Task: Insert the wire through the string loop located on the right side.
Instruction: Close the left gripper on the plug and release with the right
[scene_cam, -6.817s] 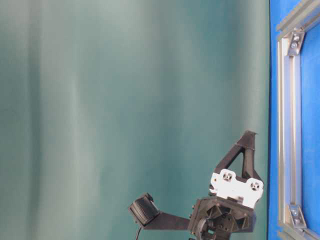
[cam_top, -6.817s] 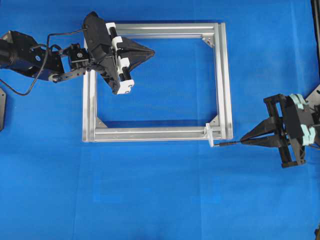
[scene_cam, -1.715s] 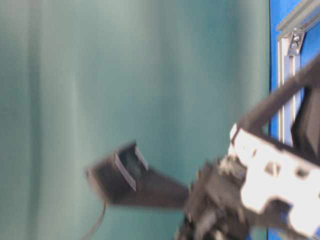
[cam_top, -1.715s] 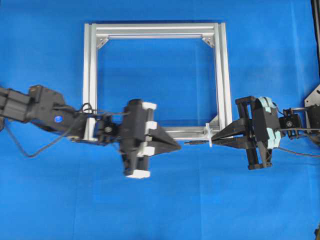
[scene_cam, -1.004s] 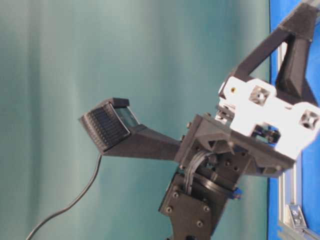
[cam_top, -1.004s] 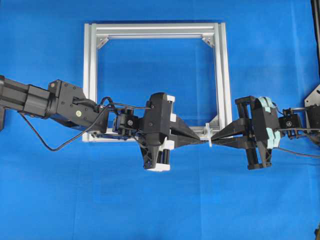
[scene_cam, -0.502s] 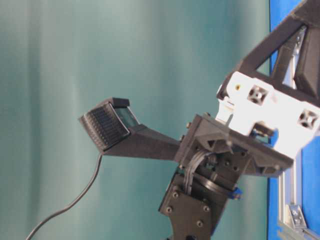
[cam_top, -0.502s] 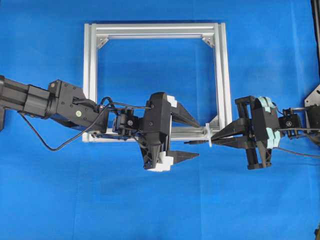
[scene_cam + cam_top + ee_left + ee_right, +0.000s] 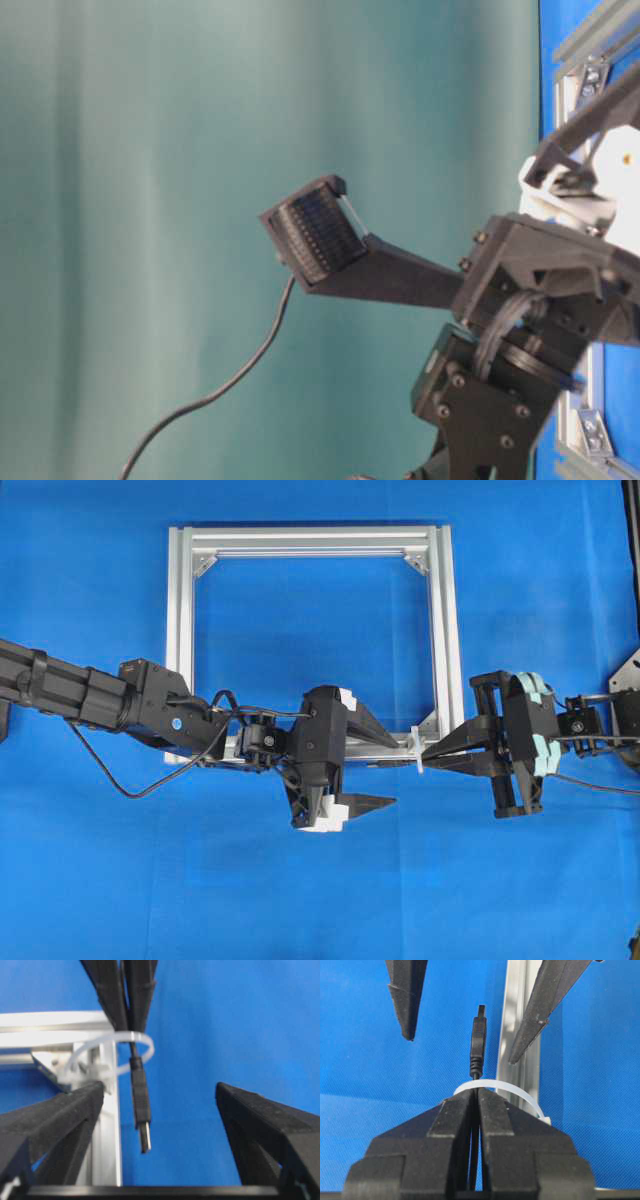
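Wire (image 9: 478,1042) tip already pokes through your string loop (image 9: 512,1091); right gripper (image 9: 474,1097) clamps it, left gripper (image 9: 385,765) gapes, pull-through pending.

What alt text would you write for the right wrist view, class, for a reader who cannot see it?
The right claw, shut on the wire, has pushed its plug tip through the white string loop beside the aluminium frame bar. Beyond it, the open left claw's two black fingers stand either side of the plug, over blue cloth.
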### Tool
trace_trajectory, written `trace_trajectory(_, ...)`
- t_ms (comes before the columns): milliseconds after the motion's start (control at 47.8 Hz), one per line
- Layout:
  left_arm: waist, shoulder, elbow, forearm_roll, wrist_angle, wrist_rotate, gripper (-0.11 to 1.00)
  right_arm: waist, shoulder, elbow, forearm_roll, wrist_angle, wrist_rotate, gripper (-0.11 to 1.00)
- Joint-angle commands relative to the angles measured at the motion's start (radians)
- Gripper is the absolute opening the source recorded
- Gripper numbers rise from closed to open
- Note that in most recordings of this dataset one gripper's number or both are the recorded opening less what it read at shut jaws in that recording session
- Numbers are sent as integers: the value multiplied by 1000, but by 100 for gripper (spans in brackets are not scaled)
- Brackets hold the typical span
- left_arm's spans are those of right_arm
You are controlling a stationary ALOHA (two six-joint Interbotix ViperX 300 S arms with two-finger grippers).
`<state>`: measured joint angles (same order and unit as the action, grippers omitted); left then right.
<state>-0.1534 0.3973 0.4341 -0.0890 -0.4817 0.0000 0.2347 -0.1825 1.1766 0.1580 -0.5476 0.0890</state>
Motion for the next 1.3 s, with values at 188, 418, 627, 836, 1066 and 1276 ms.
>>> trace_trajectory(188, -3, -11, -14, 3, -11, 0, 88, -3, -8, -18, 0, -12, -2, -3)
trace_trajectory(418, -3, -11, -14, 3, -8, 0, 88, -3, -8, -18, 0, -12, -2, -3)
trace_trajectory(627, -3, -11, -14, 3, -6, 0, 87, -3, -6, -18, 0, -12, -2, -3)
trace_trajectory(836, 2, -11, -21, 3, 2, 3, 66, -3, -6, -20, 0, -12, -2, -3)
trace_trajectory(1066, 26, -11, -25, 3, 2, 3, 8, -3, -8, -18, -2, -9, -2, -3)
trace_trajectory(1276, 29, -11, -28, 3, 2, 3, 8, -3, -8, -18, -2, -5, -2, -3)
